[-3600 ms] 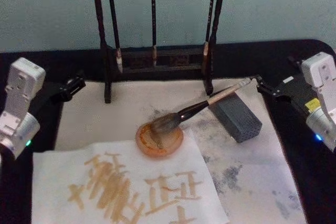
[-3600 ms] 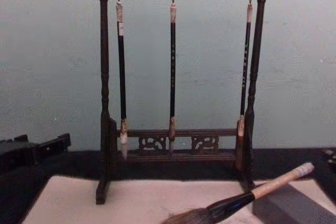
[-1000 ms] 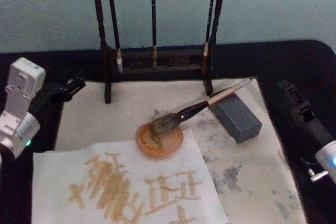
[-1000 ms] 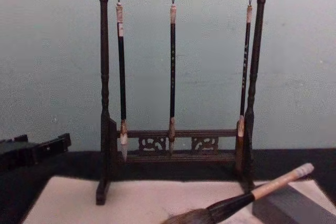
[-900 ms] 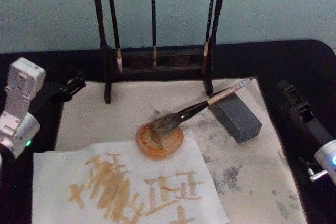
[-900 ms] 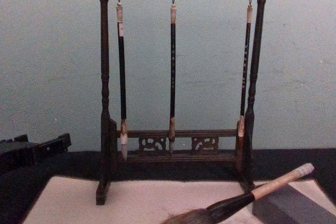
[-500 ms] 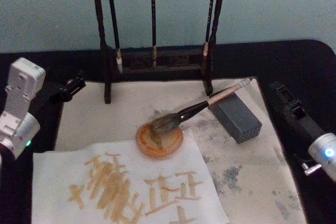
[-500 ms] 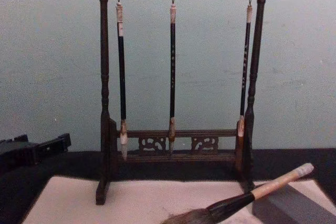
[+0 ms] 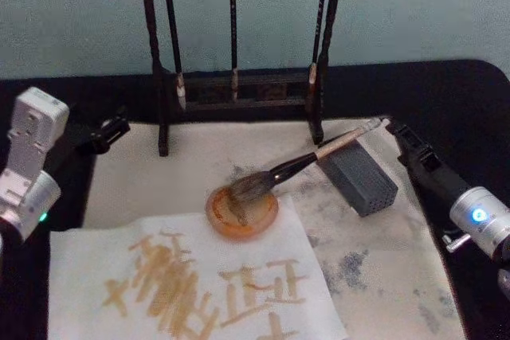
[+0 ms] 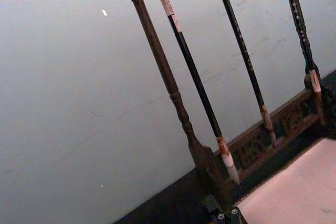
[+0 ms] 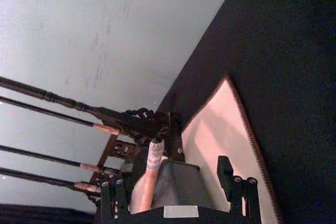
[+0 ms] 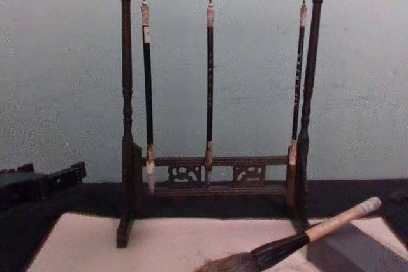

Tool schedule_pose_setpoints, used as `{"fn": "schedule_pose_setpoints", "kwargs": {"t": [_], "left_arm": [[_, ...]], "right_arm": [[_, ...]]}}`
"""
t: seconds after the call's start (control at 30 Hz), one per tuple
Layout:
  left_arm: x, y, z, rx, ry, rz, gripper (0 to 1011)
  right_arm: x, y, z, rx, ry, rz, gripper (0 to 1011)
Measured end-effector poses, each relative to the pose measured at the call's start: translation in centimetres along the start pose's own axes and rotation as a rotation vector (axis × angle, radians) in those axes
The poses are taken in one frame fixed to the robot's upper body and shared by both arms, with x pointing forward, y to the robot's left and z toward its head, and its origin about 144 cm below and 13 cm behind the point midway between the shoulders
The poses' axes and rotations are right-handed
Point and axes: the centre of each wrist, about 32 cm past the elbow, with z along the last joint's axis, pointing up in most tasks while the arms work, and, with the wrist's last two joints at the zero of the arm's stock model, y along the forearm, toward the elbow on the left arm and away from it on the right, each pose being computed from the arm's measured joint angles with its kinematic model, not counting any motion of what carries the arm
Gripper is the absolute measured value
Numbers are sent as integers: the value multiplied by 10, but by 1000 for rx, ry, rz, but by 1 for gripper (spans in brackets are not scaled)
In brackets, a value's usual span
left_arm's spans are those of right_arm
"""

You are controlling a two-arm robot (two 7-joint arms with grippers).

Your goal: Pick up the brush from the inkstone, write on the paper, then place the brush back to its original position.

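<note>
On the black tabletop (image 9: 466,93), the right hand (image 9: 394,128) sits at the pale top end of the brush (image 9: 299,163), its fingers (image 11: 239,192) spread wide and holding nothing. In the right wrist view we see the handle's end lying between the two jaws, above the inkstone (image 9: 362,181). The brush leans with its handle on the inkstone's far end and its bushy tip down in a round orange dish (image 9: 263,216) on the paper (image 9: 382,276). Just in front lies a white sheet (image 9: 191,284) with tan characters. A dark carved rack (image 12: 217,170) with three slim brushes (image 12: 209,74) stands behind. The left hand (image 9: 111,129) is parked at the paper's left edge, and its jaws are open.
</note>
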Motion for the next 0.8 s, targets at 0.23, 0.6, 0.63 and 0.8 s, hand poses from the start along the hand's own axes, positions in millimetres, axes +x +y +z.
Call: {"fn": "schedule_pose_setpoints", "kwargs": {"t": [0.23,0.6,0.63,0.8], "left_arm": [[0,0,0,0,0,0,1002],[0,0,0,0,0,0,1002],[0,0,0,0,0,0,1002],[0,0,0,0,0,0,1002]], "right_arm": [[-5,10,-1,-26,-17,3,1001],[-8,21,-4,-53,-31,11,1001],[-9,22,-4,-53,-32,12,1001],[-10,24,-3,-56,-32,17,1001]]}}
